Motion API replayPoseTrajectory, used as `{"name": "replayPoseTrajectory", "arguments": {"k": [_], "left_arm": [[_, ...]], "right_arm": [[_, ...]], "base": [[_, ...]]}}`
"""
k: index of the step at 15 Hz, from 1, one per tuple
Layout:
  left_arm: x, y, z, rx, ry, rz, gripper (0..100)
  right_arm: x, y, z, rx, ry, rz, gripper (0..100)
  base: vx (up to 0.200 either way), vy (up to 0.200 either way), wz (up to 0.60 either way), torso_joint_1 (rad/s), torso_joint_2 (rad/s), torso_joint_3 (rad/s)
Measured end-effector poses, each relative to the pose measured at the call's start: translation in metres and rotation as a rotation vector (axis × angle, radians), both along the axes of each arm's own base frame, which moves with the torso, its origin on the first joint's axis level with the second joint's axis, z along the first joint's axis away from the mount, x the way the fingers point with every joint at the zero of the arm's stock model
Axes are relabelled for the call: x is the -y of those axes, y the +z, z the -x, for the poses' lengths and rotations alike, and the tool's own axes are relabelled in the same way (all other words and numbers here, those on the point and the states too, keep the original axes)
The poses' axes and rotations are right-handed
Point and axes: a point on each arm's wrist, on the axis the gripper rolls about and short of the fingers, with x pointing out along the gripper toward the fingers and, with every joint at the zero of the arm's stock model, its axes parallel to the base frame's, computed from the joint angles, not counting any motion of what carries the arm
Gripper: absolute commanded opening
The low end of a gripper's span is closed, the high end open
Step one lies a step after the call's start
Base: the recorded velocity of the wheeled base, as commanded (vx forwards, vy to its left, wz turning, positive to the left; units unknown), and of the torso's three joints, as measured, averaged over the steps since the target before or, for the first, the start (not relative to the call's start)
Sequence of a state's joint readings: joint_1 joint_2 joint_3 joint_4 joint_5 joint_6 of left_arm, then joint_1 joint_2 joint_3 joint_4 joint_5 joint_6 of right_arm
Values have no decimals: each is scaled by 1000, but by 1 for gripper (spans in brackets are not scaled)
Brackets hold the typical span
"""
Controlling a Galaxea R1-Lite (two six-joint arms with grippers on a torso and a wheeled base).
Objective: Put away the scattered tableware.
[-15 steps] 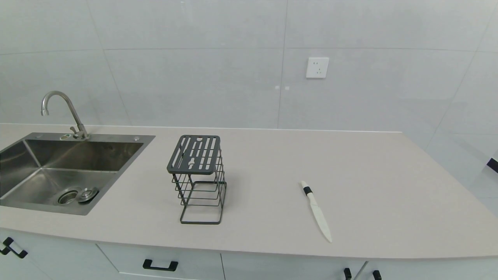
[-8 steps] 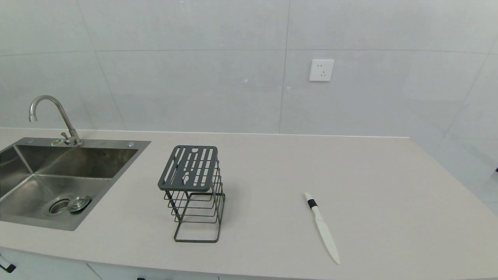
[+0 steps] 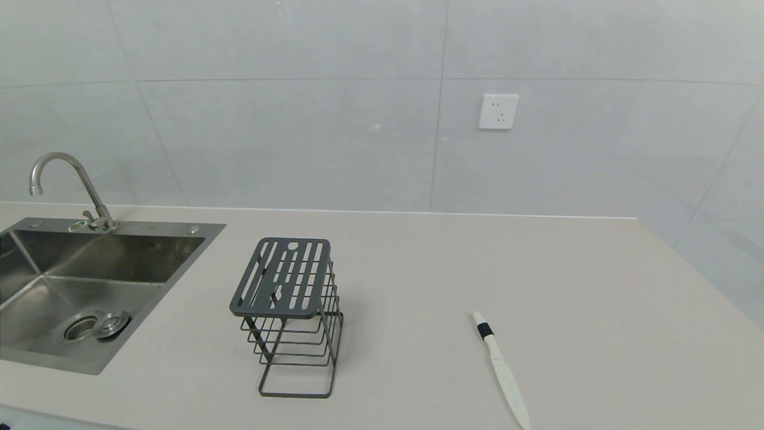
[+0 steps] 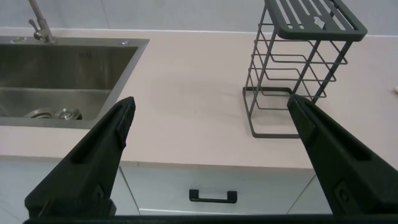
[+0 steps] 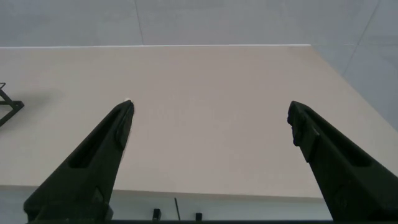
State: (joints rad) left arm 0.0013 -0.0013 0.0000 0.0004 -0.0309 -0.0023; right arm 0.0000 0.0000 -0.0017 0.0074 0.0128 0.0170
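A white knife [image 3: 500,367] with a black band on its handle lies flat on the counter at the front right, blade toward the near edge. A dark wire rack [image 3: 285,310] with a slotted top stands upright at the counter's middle, and it is also seen from lower down as the rack [image 4: 305,62]. My left gripper [image 4: 211,102] is open and holds nothing, hanging in front of the counter edge, short of the rack and sink. My right gripper [image 5: 209,109] is open too, above the counter's near edge on the right, with bare counter between its fingers.
A steel sink [image 3: 36,352] with a curved faucet [image 3: 65,185] is set into the counter at the left. A tiled wall with a socket [image 3: 498,111] runs behind. The counter ends at the right [image 3: 686,269]. Drawer handle [image 4: 212,197] below the front edge.
The whole head view has shifted: the counter, rack and knife sit lower and larger in the picture, so the camera moved. Rack and knife keep their places on the counter.
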Motion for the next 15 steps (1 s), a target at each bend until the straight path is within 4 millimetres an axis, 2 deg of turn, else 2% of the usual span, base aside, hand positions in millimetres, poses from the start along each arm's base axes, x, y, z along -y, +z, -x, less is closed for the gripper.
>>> {"name": "replayPoseTrajectory", "arguments": {"k": [5,7,8,10,12,15], "left_arm": [[0,0,0,1,0,-4,100],[0,0,0,1,0,-4,100],[0,0,0,1,0,-4,100],[0,0,0,1,0,-4,100],[0,0,0,1,0,-3,100],[0,0,0,0,0,-2,100]], "right_arm": [[0,2,0,23,-1,1,100],[0,28,4,260,5,7,100],[-1,35,6,301,26,13,100],[-2,51,11,286,115,23,100],[-3,76,10,234,214,27,100],[-4,106,-10,109,343,15,100]], "base": [[0,0,0,0,0,0],[0,0,0,0,0,0],[0,0,0,0,0,0],[0,0,0,0,0,0],[0,0,0,0,0,0],[0,0,0,0,0,0]]}}
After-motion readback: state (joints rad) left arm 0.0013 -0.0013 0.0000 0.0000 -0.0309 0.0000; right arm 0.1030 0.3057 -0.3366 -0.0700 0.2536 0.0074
